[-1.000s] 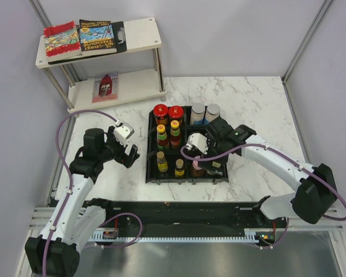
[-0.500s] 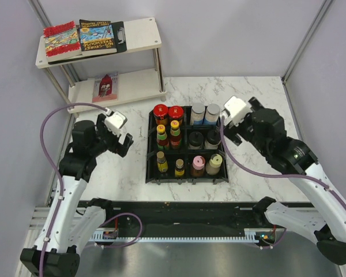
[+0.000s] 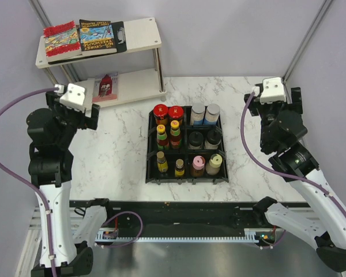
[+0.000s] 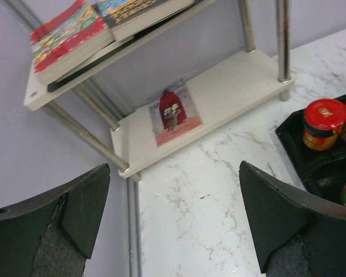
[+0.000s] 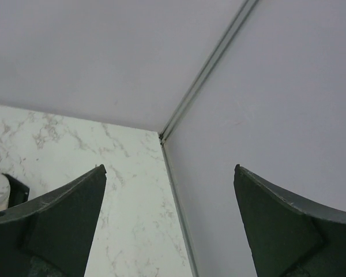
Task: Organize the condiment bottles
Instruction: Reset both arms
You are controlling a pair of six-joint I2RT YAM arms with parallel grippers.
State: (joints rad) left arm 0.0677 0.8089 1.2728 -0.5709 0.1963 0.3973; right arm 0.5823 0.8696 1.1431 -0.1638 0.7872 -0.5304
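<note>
Black tray point(image 3: 149, 144) on the marble table point(image 3: 115, 161) holds the bottles point(image 3: 175, 134), upright in its compartments, between the two arms. The left gripper point(image 4: 174, 173) hangs high near the shelf point(image 3: 139, 81), jaws wide apart and empty. The right gripper point(image 5: 168, 170) hangs high by the far right corner, likewise spread and empty.

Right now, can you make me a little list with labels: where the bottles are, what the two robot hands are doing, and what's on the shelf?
Bottles: the condiment bottles all stand inside the black tray.
Left gripper: open, empty, raised near the shelf.
Right gripper: open, empty, raised towards the back right corner.
Shelf: colourful books on top, one more on the lower level.
</note>
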